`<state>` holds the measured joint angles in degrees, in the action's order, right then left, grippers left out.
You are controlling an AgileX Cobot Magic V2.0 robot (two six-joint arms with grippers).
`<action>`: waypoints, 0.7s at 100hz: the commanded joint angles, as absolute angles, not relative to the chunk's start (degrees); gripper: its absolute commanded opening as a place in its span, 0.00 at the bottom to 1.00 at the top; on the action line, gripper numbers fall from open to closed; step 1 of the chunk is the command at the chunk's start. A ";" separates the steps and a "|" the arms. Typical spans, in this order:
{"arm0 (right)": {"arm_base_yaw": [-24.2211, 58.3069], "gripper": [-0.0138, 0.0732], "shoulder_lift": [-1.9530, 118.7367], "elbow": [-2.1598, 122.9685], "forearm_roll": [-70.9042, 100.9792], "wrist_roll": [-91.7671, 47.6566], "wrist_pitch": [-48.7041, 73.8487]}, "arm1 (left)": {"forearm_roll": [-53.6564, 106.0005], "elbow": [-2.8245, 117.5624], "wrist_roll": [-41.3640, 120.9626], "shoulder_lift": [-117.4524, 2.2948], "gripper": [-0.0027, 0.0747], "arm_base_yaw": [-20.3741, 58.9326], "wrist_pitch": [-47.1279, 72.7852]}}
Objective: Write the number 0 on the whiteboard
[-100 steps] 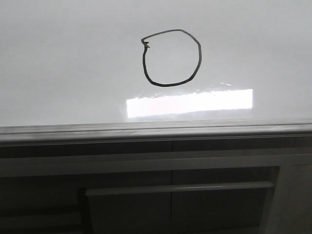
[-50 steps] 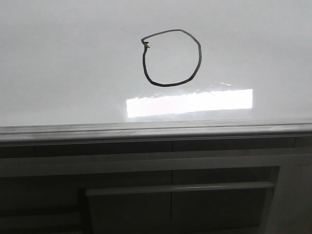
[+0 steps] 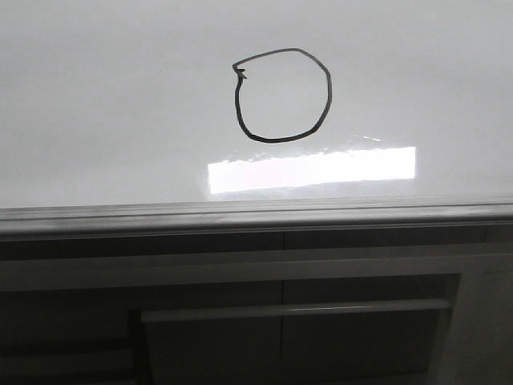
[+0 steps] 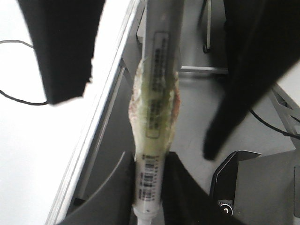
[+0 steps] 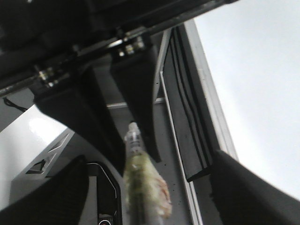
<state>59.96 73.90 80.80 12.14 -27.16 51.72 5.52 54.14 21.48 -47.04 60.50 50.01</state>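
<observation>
My number 0 [image 3: 282, 95] sits closed on the whiteboard [image 3: 104, 120], just above the bright reflection [image 3: 313, 170]. My left gripper [image 4: 149, 187] clamps the taped marker [image 4: 154, 108], its long axis running along the board's edge strip, off the surface. Right gripper: can't tell. Nothing has changed since the earlier frame.

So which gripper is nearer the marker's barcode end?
Left. The left gripper clamps the marker right at that end; the right gripper straddles the opposite end, fingers open and not touching it.
</observation>
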 commanded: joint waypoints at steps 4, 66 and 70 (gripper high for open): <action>56.07 0.64 68.52 82.62 12.19 -27.62 48.79 | 5.60 54.69 18.62 -46.94 0.01 60.67 43.73; 40.67 0.08 36.14 55.86 11.99 -22.63 45.74 | -50.01 43.98 -61.81 -47.08 0.01 42.54 20.09; 40.67 0.08 33.64 52.65 11.99 -22.05 43.57 | -50.77 43.98 -62.90 -47.62 0.01 40.08 18.20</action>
<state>41.15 38.37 57.31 11.54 -24.10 51.61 -43.23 42.65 -53.85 -47.18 44.74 25.27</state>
